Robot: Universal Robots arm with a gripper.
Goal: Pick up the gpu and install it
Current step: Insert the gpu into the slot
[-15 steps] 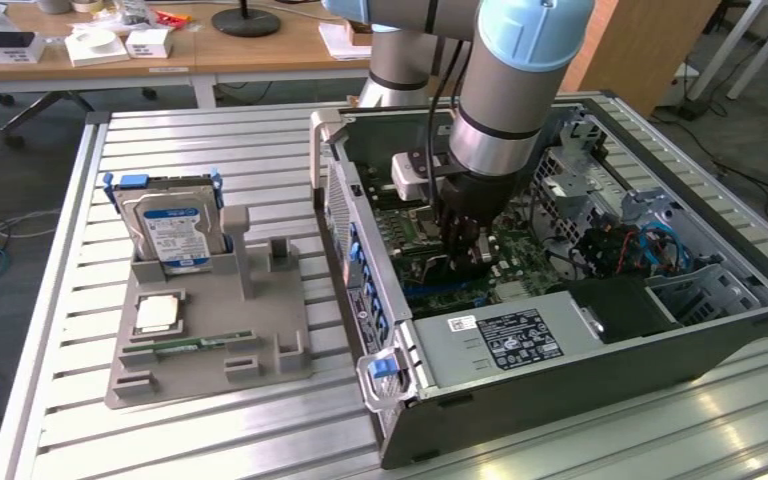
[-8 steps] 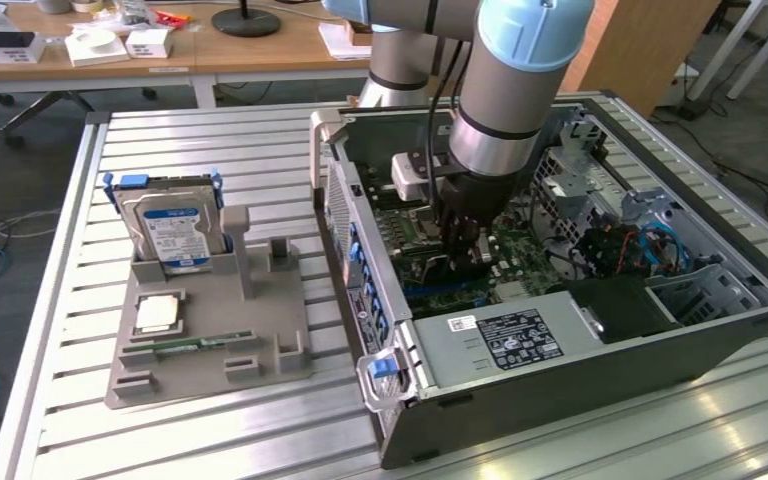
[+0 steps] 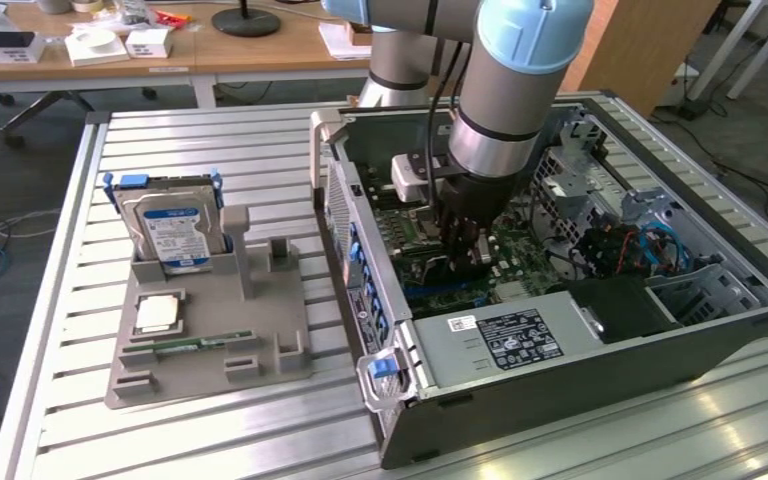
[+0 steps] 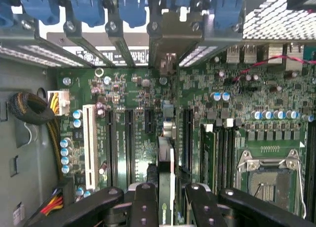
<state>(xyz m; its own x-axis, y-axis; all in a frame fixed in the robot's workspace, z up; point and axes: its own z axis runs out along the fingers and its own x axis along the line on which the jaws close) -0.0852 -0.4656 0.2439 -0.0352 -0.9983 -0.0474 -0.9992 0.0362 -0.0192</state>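
Observation:
The gpu [image 4: 166,180] shows edge-on in the wrist view as a thin upright card. Its metal end bracket [image 4: 169,37] reaches the row of rear slot openings of the computer case [image 3: 584,375]. My gripper [image 4: 168,207] is shut on the gpu, with one black finger [image 4: 143,200] on each side of the card. The card stands over the black expansion slots of the green motherboard [image 4: 133,123]; I cannot tell whether it is seated. In the exterior view my gripper [image 3: 464,250] reaches straight down into the open case over the motherboard [image 3: 518,262].
A grey fixture [image 3: 211,345] at the exterior view's left holds a hard drive [image 3: 171,228], a CPU chip [image 3: 157,313] and a RAM stick [image 3: 204,343]. Inside the case are the power supply [image 3: 518,340], CPU socket [image 4: 269,180], blue slot latches [image 4: 86,7] and a cable bundle [image 4: 29,108].

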